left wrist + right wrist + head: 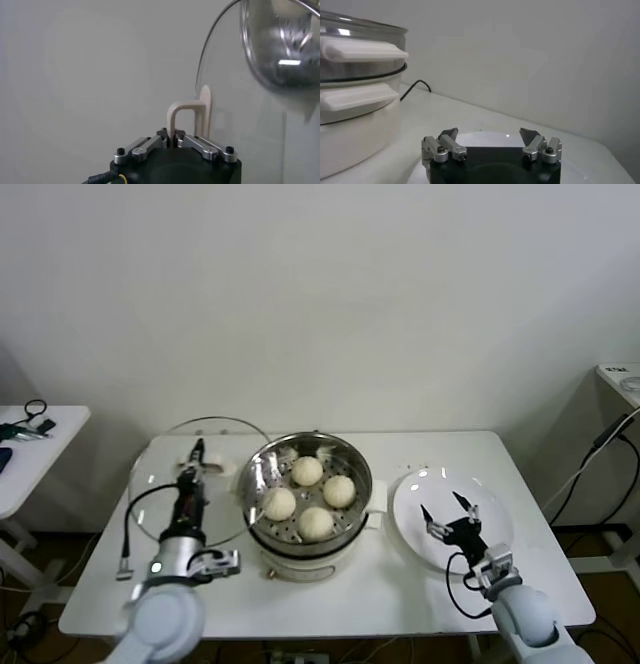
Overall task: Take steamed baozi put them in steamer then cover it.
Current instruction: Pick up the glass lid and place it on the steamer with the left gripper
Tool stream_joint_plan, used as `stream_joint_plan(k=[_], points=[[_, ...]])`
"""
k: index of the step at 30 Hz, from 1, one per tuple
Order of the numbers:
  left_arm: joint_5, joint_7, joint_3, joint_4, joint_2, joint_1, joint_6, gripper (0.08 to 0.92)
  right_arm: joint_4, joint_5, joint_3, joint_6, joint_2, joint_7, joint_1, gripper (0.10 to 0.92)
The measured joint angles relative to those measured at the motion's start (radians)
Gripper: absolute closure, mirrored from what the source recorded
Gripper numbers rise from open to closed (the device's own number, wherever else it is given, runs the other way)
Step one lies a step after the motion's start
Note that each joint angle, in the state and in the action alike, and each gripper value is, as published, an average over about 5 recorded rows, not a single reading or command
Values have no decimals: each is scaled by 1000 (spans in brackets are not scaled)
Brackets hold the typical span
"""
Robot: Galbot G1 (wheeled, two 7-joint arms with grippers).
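- The cover (pixel 190 479) is hard to trace in the head view; its clear glass shows mostly as a thin rim arc, and the left arm hides part of it; it sits left of the steamer (pixel 308 494), tilted up off the table (pixel 420 584)
- The left gripper (pixel 175 137) is clamped on the cover's cream handle (pixel 187 117) (jaws pinched narrow around it); in the left wrist view the handle's arch stands upright, and the glass is cut off by the frame edge
- Four steamed baozi (pixel 307 471) lie on the perforated tray inside the steamer; the pot is uncovered
- The right gripper (pixel 448 520) hovers over the white plate (pixel 495 504), jaws spread wide, holding nothing; the steamer's side handle (pixel 360 50) is cut off in the right wrist view
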State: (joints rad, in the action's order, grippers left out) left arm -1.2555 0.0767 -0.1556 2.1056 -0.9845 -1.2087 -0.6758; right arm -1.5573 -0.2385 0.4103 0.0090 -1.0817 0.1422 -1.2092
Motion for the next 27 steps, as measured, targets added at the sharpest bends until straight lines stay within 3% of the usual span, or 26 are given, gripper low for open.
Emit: stream_joint_plan(k=[12, 27], points=[[-98, 88, 190, -101, -179, 146, -61, 850, 18, 4, 5, 3, 1, 1, 9, 203], [-144, 115, 282, -219, -349, 221, -61, 850, 28, 20, 19, 11, -1, 5, 2, 203]])
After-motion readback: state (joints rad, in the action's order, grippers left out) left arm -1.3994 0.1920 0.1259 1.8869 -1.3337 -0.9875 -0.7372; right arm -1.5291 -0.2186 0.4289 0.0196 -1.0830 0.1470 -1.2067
